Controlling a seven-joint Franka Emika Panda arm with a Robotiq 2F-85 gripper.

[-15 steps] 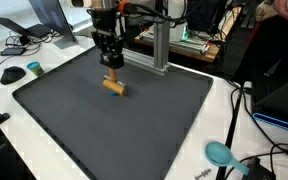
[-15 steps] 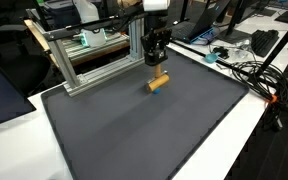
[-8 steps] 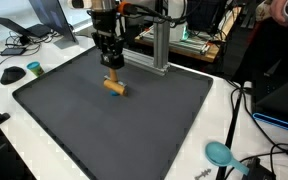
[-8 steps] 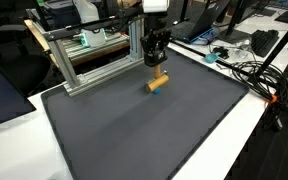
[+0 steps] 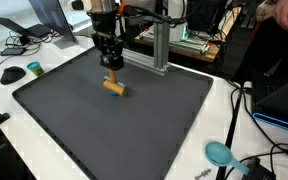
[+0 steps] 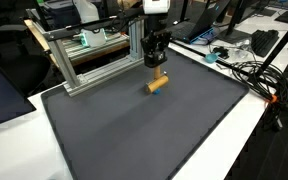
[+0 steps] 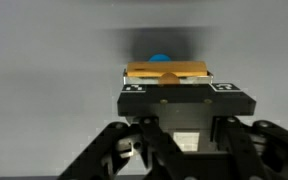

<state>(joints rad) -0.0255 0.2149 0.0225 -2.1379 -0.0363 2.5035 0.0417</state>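
1. Fingers (image 7: 136,97) are drawn in narrow, and from my wrist camera they look clamped on the wooden block (image 7: 169,70), which lies crosswise right at their tips.
2. In both exterior views I see the gripper (image 5: 111,68) pointing straight down from the arm, with its tips meeting the top of the block (image 5: 115,87).
3. I see the block held in the gripper above the dark mat (image 5: 134,130), in the far part of it, near the metal frame (image 5: 159,50) (the block looks like a small wooden roller with a handle, light brown).
4. From the opposite side, the gripper (image 6: 157,64) stands just in front of the frame (image 6: 84,60), and the block (image 6: 158,83) hangs directly under it with its underside above the mat (image 6: 144,130).
5. On my wrist camera, a small blue patch (image 7: 161,58) peeks out behind the block; I cannot tell what it is.
6. Off the mat, on the white table (image 5: 184,165), a teal round thing (image 5: 219,153) lies by the near corner, well apart from the block.
7. A computer mouse (image 5: 12,74) rests on the table on the other side of the mat, and a tangle of cables (image 6: 249,70) lies on the table beyond the mat's edge.
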